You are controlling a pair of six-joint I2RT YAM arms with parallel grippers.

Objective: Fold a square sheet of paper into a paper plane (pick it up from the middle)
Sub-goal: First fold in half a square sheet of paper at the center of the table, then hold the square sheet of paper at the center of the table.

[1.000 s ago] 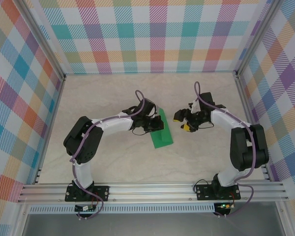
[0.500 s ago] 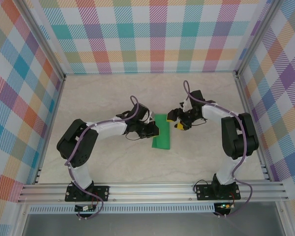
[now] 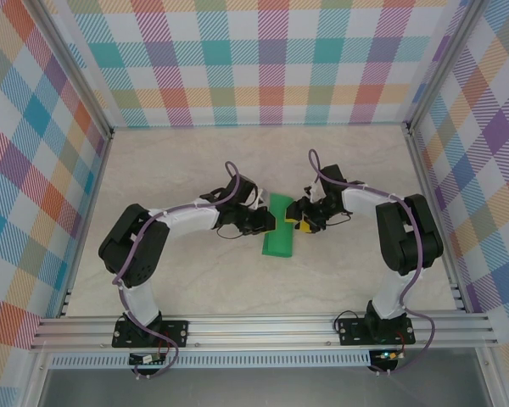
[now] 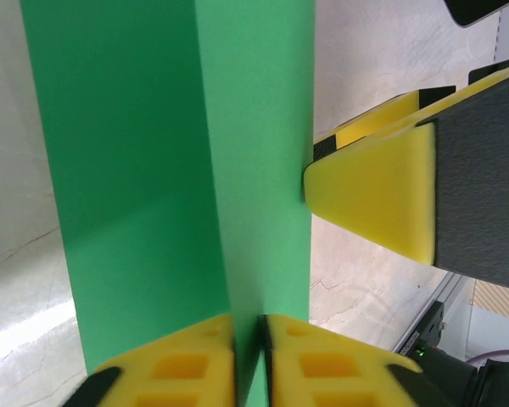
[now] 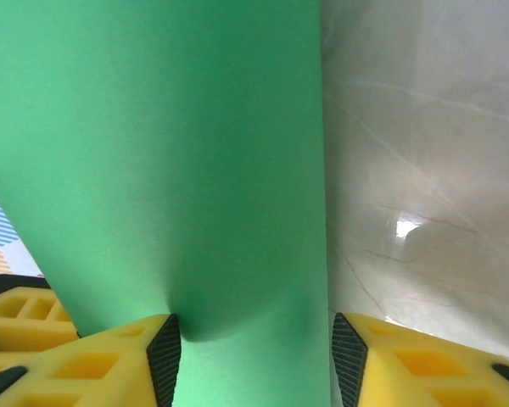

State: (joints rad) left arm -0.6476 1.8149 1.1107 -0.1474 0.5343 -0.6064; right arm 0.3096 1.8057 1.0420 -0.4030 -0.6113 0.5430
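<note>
at the middle of the bench (image 3: 170, 161) the paper (image 3: 280, 244) sits as a long narrow folded strip, its long axis running from the near edge toward the far edge. it is well clear of all four edges.

both arms reach inward and meet at the far half of the strip. left gripper (image 3: 269, 222) is on the strip's left side and right gripper (image 3: 293, 222) on its right side, facing each other across it.

left wrist view: jaws narrow. a raised flap of the paper stands between the yellow fingers (image 4: 195, 356). it touches one pad, with a thin dark slit against the other. cannot tell whether the flap is actually pinched. a yellow fingertip (image 4: 373, 199) of the right gripper touches the flap's free edge from the other side.

right wrist view: jaws about half wide, straddling one edge of the strip. one pad (image 5: 163, 356) presses a small dimple into the paper, and the other sits just beside the paper's edge with a sliver of bench between. not clamped.
</note>
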